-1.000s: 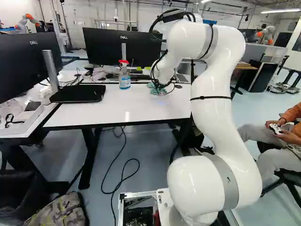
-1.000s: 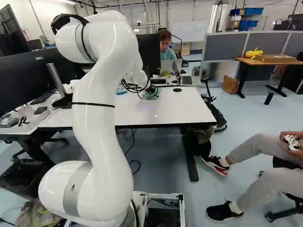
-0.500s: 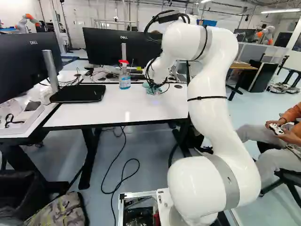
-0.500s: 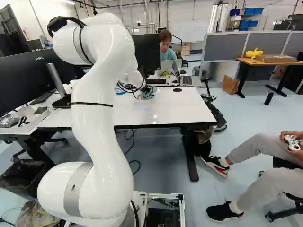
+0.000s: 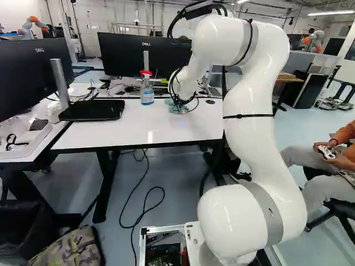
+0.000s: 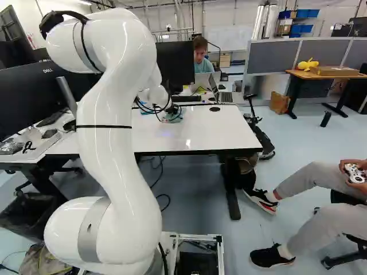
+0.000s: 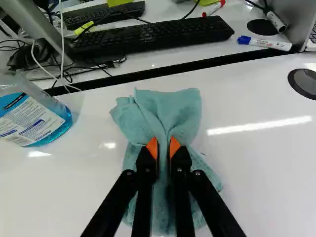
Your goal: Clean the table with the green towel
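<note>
Tool pinched green towel on the white surface

The arm (image 5: 249,138) rose from its joint and reached toward twelve o'clock, over the white surface (image 5: 133,130). At its end, the tool (image 5: 178,105) stood narrow, its orange pads (image 7: 152,148) closed on the green towel (image 7: 168,108) from both sides. The towel was gathered tight at the middle, with loose folds rising at twelve o'clock, beyond the fingertips, and more cloth spread beneath the fingers at six.

Taking the way the fingers reached as twelve, an upright bottle of blue liquid (image 7: 44,118) with a red top stood between nine and ten o'clock, near the towel but apart from it. A round dark grommet (image 7: 305,83) sat at two.

Past a black strip (image 7: 197,67), a black keyboard (image 7: 153,37) lay at twelve and a blue-capped marker (image 7: 264,43) between one and two, just beside a laptop (image 6: 227,97). A second keyboard (image 7: 106,14) lay farther out at eleven. A large monitor (image 5: 133,55) stood beyond the bottle, between ten and eleven.
</note>
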Robot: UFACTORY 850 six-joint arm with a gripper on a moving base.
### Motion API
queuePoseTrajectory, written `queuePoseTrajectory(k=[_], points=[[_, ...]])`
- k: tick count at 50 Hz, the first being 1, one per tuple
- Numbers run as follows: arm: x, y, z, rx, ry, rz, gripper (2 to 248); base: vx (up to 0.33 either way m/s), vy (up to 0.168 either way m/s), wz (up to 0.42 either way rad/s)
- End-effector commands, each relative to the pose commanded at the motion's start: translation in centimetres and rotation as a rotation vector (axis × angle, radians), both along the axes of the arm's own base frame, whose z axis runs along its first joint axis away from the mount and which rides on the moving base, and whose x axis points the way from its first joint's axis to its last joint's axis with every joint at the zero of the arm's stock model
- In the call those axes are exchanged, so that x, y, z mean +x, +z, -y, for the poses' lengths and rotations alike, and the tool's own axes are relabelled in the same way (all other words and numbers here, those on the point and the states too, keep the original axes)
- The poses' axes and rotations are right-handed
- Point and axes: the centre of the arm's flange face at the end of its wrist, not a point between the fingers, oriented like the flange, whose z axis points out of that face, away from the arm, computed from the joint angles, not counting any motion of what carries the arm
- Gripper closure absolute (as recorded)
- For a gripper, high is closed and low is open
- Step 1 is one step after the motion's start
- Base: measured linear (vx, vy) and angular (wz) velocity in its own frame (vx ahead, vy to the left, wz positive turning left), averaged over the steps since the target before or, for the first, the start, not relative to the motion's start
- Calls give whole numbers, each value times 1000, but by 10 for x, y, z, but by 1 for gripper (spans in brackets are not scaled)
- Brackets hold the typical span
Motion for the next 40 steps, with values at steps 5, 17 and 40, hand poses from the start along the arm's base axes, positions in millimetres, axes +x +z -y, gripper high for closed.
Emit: queuePoseTrajectory(k=[5, 17, 40], points=[[-9, 1, 1, 0, 0, -7, 202, 0, 0, 0], [-28, 3, 10, -1, -14, -22, 202, 0, 0, 0], [-21, 2, 43, 0, -66, -17, 202, 0, 0, 0]])
